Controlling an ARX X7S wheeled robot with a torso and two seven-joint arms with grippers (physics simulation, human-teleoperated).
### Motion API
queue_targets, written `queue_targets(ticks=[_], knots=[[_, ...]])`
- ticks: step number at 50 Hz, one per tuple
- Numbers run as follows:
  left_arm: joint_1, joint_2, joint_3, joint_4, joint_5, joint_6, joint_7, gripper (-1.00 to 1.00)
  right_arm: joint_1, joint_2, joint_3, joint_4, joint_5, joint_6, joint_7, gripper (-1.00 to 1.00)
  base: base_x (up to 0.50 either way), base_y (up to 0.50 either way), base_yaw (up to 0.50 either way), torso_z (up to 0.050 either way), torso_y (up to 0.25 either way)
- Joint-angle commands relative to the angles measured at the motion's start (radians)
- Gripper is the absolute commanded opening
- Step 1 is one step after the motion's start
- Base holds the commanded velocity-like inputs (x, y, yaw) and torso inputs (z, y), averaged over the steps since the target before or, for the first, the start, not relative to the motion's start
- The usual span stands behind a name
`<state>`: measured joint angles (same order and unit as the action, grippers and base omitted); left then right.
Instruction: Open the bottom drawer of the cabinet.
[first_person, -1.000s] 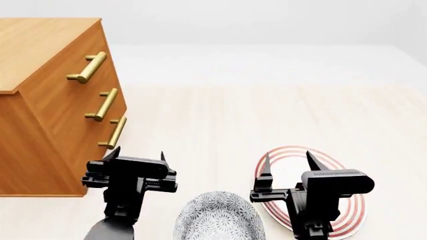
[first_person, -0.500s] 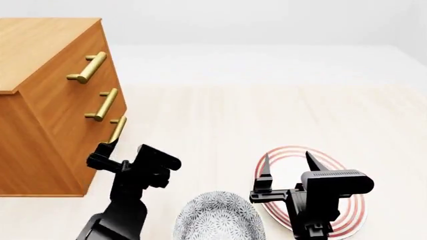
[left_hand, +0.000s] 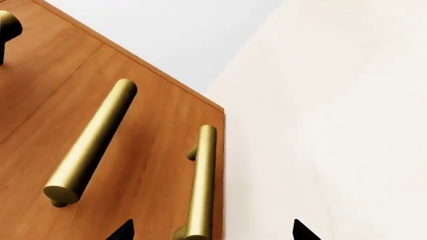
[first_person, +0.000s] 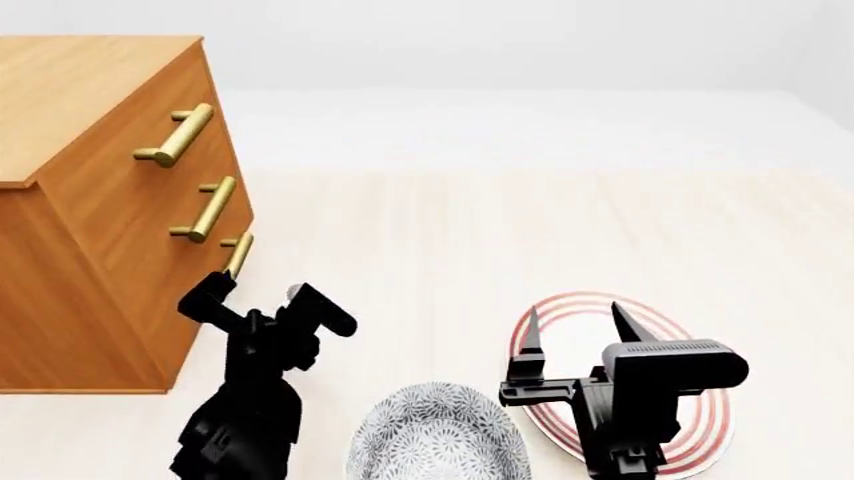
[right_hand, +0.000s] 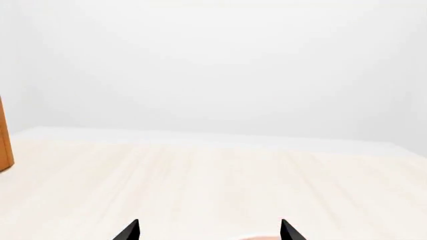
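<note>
The orange-brown cabinet (first_person: 94, 90) stands at the left, with three gold bar handles on its front. The bottom drawer (first_person: 174, 330) has the lowest handle (first_person: 238, 255). My left gripper (first_person: 256, 300) is open, tilted toward that front, just below and in front of the lowest handle. In the left wrist view the bottom handle (left_hand: 200, 182) runs down between my open fingertips (left_hand: 123, 231), with the left gripper (left_hand: 210, 231) not closed on it. The middle handle (left_hand: 93, 142) lies beside it. My right gripper (first_person: 574, 335) is open and empty; the right gripper (right_hand: 209, 231) faces bare table.
A grey patterned bowl (first_person: 434, 435) sits at the front centre between my arms. A white plate with red rings (first_person: 694, 420) lies under my right gripper. The cabinet's corner (right_hand: 5, 145) shows at the edge of the right wrist view.
My left gripper has rolled onto its side and moved up and forward toward the bottom drawer's handle. The right arm has not moved.
</note>
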<state>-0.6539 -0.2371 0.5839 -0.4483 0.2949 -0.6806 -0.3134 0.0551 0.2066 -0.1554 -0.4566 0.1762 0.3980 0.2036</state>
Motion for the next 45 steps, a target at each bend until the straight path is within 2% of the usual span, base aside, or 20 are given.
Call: queue_targets(ticks=[1,6,8,11,45], knots=[[-0.142,0.060,0.016,-0.330,-0.007,0.105,-0.042,1.00,-0.002,0.004,-0.007,0.004,0.002,-0.009,0.006,1.00,0.00,0.00,0.00,0.000,0.000],[-0.195,0.091,0.022,-0.470,-0.012,0.164,-0.064,1.00,-0.006,0.007,-0.007,0.002,0.006,-0.014,0.008,1.00,0.00,0.00,0.00,0.000,0.000],[-0.279,0.148,0.031,-0.737,-0.021,0.299,-0.108,1.00,-0.003,0.010,-0.004,-0.003,0.010,-0.009,0.008,1.00,0.00,0.00,0.00,0.000,0.000],[-0.317,0.170,0.036,-0.843,-0.026,0.358,-0.128,1.00,-0.001,0.010,-0.005,0.002,0.011,-0.012,0.010,1.00,0.00,0.00,0.00,0.000,0.000],[-0.329,0.139,0.219,-0.860,-0.257,0.264,-0.219,1.00,-0.016,0.023,-0.008,0.008,0.031,-0.040,0.023,1.00,0.00,0.00,0.00,0.000,0.000]])
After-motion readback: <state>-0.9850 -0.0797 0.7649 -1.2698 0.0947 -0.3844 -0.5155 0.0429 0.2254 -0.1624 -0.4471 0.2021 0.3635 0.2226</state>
